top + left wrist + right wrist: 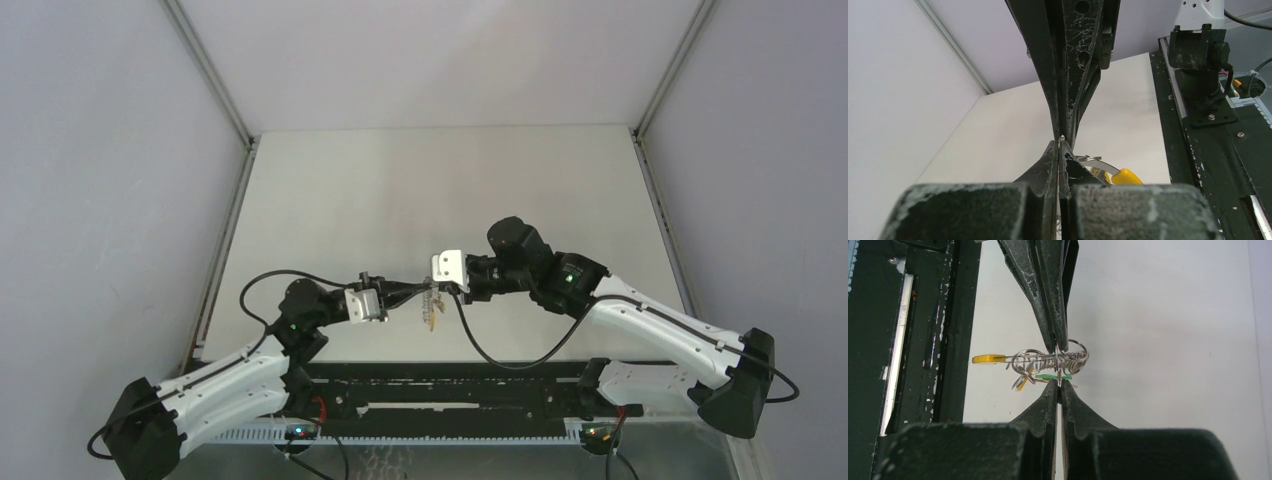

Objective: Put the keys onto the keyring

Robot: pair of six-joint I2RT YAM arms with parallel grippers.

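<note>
Seemingly nearly done: the left hand [412,292], pinched shut, grips the keyring [1071,359] in mid-air above the bench, and the right hand [448,289], also shut, pinches its other side. The yellow key [989,359] and green key [1050,376] look threaded already; only release seems left. The yellow key hangs head down.

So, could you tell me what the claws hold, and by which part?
Left claw and right claw each pinch the thin grey metal keyring at opposite rim points.
</note>
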